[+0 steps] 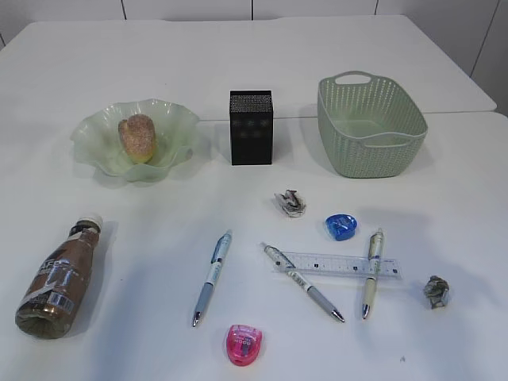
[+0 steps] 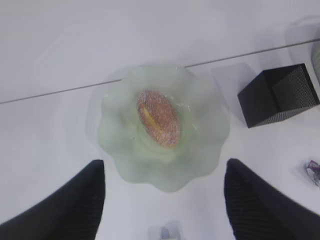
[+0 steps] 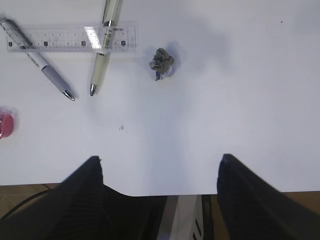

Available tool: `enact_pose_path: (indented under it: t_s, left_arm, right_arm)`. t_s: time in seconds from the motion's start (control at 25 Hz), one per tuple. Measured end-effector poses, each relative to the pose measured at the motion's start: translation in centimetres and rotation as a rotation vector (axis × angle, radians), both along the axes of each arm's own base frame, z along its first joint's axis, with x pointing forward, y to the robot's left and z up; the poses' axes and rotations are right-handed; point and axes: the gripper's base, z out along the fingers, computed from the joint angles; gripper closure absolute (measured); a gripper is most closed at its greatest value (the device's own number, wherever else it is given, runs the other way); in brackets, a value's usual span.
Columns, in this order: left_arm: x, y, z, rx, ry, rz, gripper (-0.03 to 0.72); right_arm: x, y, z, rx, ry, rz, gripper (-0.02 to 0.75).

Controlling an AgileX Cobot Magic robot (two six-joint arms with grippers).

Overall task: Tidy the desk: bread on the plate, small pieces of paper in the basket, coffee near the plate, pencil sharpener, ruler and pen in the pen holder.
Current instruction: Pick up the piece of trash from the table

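Note:
The bread lies on the green glass plate. The coffee bottle lies on its side at front left. Three pens, a clear ruler, a blue sharpener, a pink sharpener and two paper balls lie loose. The black pen holder and green basket stand at the back. My left gripper is open above the plate and bread. My right gripper is open, short of a paper ball.
The exterior view shows neither arm. In the right wrist view the table's front edge runs between the fingers, with the ruler, two pens and the pink sharpener to the left. The pen holder stands right of the plate.

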Motion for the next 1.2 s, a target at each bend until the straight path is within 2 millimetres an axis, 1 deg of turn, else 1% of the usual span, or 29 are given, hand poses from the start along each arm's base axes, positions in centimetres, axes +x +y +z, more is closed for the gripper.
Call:
enact_pose_path:
  t_s: [0.12,0.28,0.48,0.56,0.64,0.72,0.76,0.8,0.84,0.88,1.04,1.08,1.12,1.16,1.2]
  left_arm:
    - [-2.5,0.5,0.3,0.023,0.030,0.003,0.179]
    - [-5.7,1.1,-0.2,0.044,0.086,-0.004,0.185]
    - [-8.9,1.6,-1.5,0.055,0.153,-0.007,0.185]
    - [-10.0,1.7,-1.6,0.056,0.160,-0.007,0.187]
    - [-10.6,1.8,-1.6,0.057,0.161,-0.007,0.188]
    - [-10.9,1.9,-1.3,0.055,0.154,-0.007,0.189]
    - [-11.0,1.9,-1.3,0.055,0.152,-0.007,0.189]
    - [-11.1,1.9,-1.2,0.055,0.150,-0.007,0.189]
    - [-11.1,1.9,-1.2,0.055,0.150,-0.007,0.189]
    - [-11.1,1.9,-1.2,0.055,0.150,-0.007,0.189]
    - [-11.1,1.9,-1.2,0.055,0.150,-0.007,0.190]
    - [-11.1,1.9,-1.2,0.055,0.150,-0.007,0.190]
    - [-11.1,1.9,-1.2,0.055,0.150,-0.007,0.190]
    - [-11.1,1.9,-1.2,0.055,0.150,-0.007,0.190]
    - [-11.1,1.9,-1.2,0.055,0.150,-0.007,0.190]
  right_arm:
    - [0.3,0.0,-0.4,0.000,0.014,0.002,0.187]
    - [0.5,0.0,-0.6,-0.001,0.023,0.014,0.187]
    - [0.8,0.2,-1.0,0.018,0.002,0.027,0.186]
    - [0.6,0.2,-1.7,0.025,0.018,0.027,0.186]
    - [0.7,0.2,-1.9,0.023,0.005,0.023,0.186]
    - [1.0,0.1,-2.8,0.015,0.024,0.020,0.187]
    - [1.0,0.1,-2.8,0.015,0.024,0.020,0.187]
    - [1.7,0.0,-3.6,0.014,0.033,0.015,0.187]
    - [1.8,0.0,-3.8,0.014,0.038,0.015,0.187]
    - [2.4,0.0,-4.6,0.016,0.060,0.014,0.187]
    - [3.9,0.0,-6.8,0.030,0.115,0.017,0.187]
    - [4.3,0.2,-7.5,0.031,0.131,0.023,0.187]
    - [4.3,0.2,-7.5,0.031,0.131,0.023,0.187]
    - [4.8,0.5,-8.4,0.029,0.145,0.033,0.187]
    - [5.1,0.9,-8.9,0.027,0.152,0.045,0.187]
